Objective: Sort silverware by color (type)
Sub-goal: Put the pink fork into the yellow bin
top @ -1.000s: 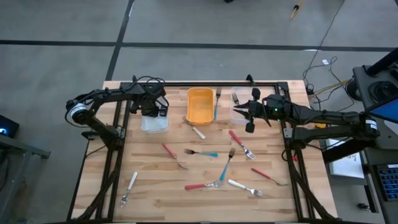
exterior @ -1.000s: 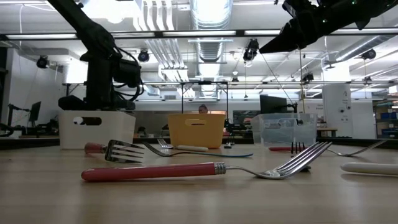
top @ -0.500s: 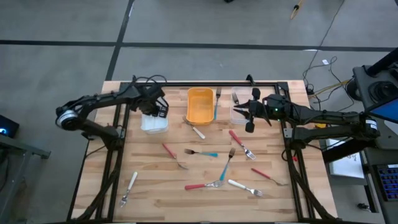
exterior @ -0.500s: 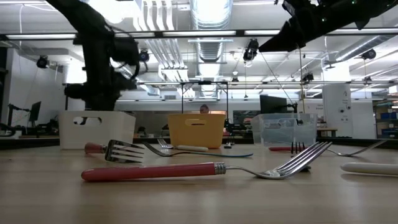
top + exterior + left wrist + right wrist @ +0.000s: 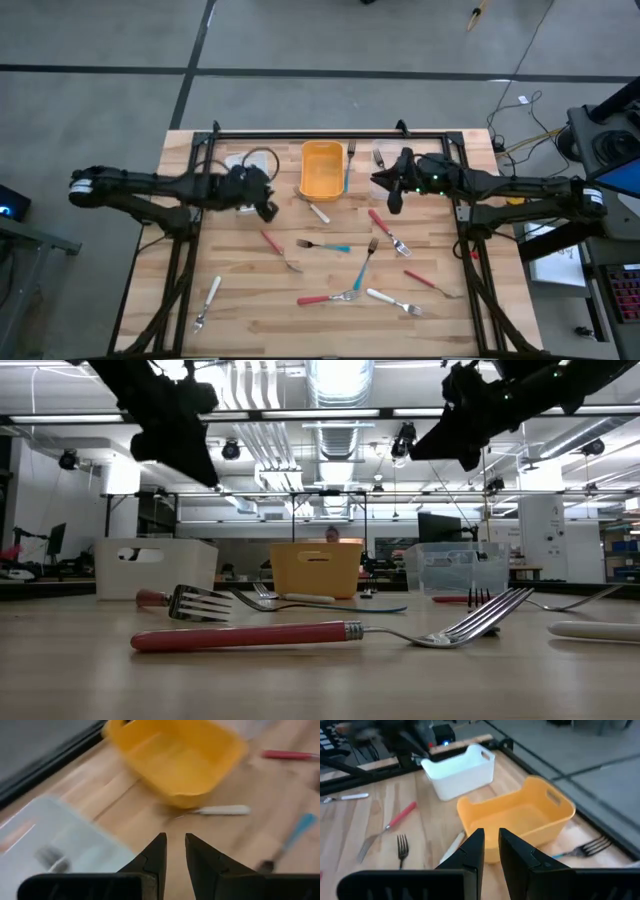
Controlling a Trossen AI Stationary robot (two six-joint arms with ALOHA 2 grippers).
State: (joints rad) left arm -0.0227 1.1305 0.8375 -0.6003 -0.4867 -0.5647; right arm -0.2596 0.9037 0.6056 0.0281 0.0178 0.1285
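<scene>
Low view, wooden table (image 5: 300, 680), ceiling lights, perhaps ducts

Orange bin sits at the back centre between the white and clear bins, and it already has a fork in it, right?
Not quite. The orange bin does sit between the white bin and the clear bin, but the right wrist view shows it empty. Most of the forks lie on the table.

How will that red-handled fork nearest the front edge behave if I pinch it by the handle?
The red-handled fork lies flat on the table, so the jaws have little to get under. Its slim, smooth handle may slip or twist. The metal head looks heavier than the plastic handle, so it may droop tines-down. It looks stiff, not floppy.
</scene>
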